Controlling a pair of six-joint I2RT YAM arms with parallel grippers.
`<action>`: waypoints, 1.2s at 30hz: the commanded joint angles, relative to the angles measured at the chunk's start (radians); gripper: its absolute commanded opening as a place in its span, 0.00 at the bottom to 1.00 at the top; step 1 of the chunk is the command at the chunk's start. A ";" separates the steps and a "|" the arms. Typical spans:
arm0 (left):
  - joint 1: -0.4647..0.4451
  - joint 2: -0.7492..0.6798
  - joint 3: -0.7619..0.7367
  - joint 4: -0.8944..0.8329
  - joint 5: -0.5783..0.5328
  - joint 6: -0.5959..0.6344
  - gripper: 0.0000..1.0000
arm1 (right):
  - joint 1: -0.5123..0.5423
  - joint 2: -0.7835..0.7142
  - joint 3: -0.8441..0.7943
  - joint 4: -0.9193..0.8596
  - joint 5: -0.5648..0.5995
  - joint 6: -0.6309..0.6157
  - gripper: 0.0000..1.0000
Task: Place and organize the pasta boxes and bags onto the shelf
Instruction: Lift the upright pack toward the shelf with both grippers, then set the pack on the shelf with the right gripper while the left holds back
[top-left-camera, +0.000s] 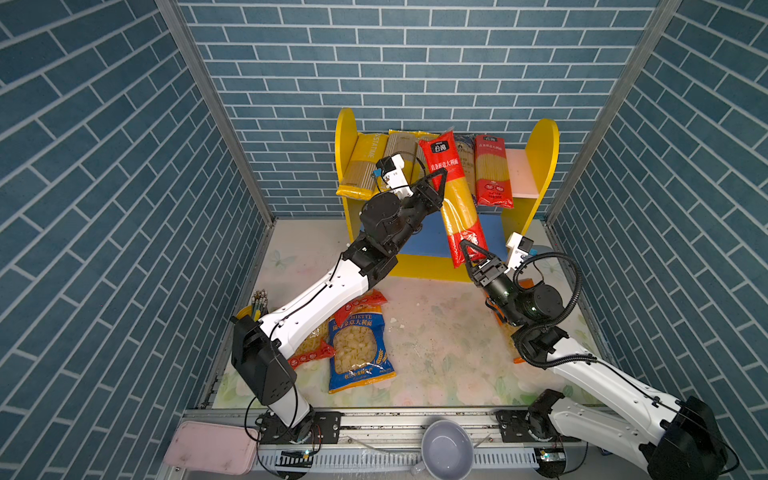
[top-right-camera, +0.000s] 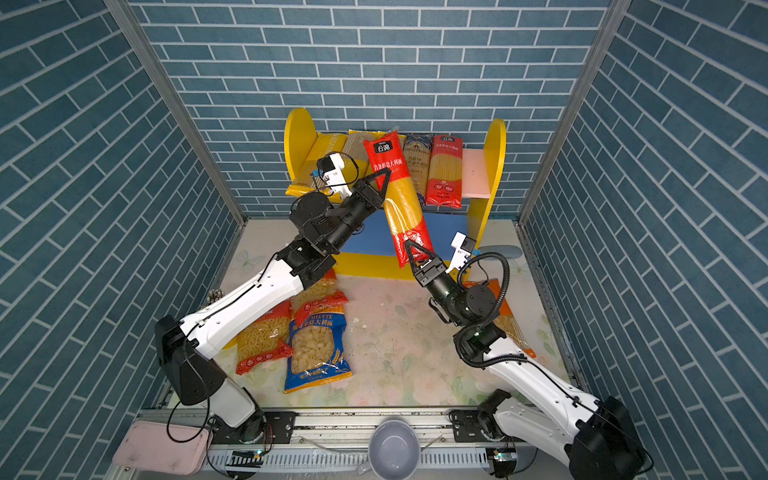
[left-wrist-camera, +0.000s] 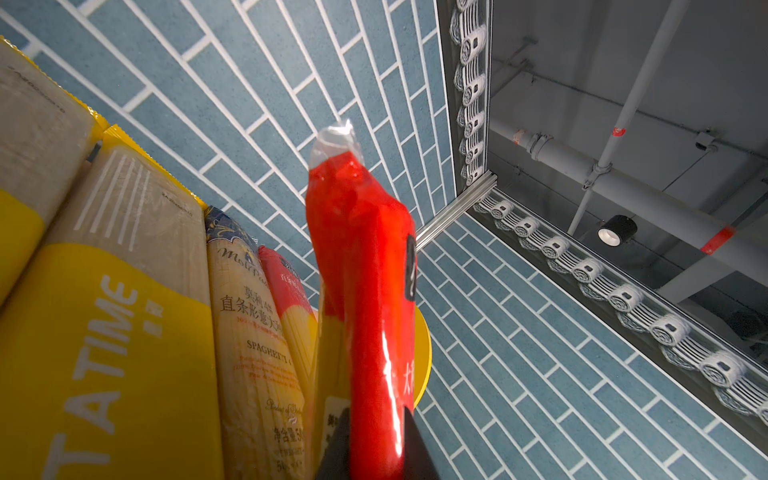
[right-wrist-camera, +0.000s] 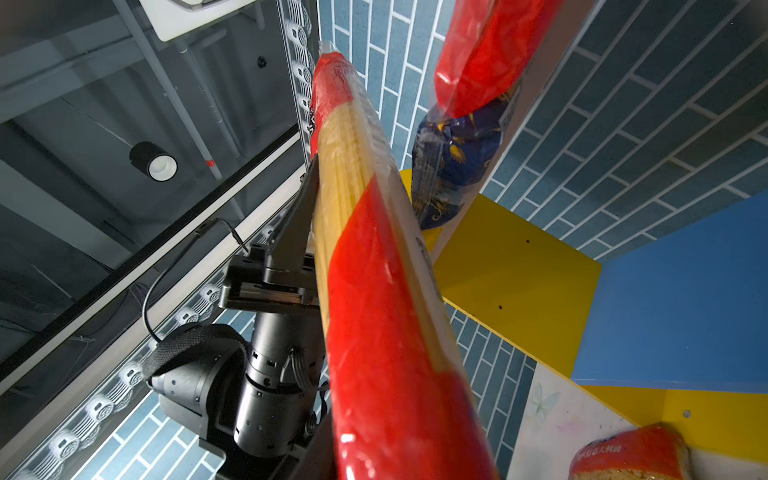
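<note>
Both top views: red spaghetti pack (top-left-camera: 454, 195) sits mid-frame, tilted. Its top end is up in front of the packs standing on the pink upper board (top-left-camera: 524, 172) of the shelf (top-left-camera: 544, 153). Its bottom end is low, in front of the blue lower board (top-left-camera: 419, 245). Left gripper (top-left-camera: 442, 183) is clamped on its middle; left wrist view shows a finger on either side. Right gripper (top-left-camera: 473, 254) is at the bottom end with the pack between the jaws, can't tell if it's pinching. Upper board holds yellow PASTATIME packs (top-left-camera: 363, 166), a dark-blue pack (top-left-camera: 465, 160) and a second red pack (top-left-camera: 493, 174). Lower left on the floor: blue short-pasta bag (top-left-camera: 358, 353), red bags (top-right-camera: 266, 336).
</note>
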 joint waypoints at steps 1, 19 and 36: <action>-0.004 -0.023 0.052 0.104 0.020 -0.006 0.31 | 0.004 -0.036 0.066 0.050 0.021 -0.020 0.29; 0.024 -0.087 -0.044 0.115 0.035 -0.003 0.69 | 0.001 -0.127 0.283 -0.236 0.055 -0.174 0.11; 0.048 -0.230 -0.259 0.118 0.057 0.060 0.71 | -0.054 -0.062 0.535 -0.417 0.274 -0.333 0.06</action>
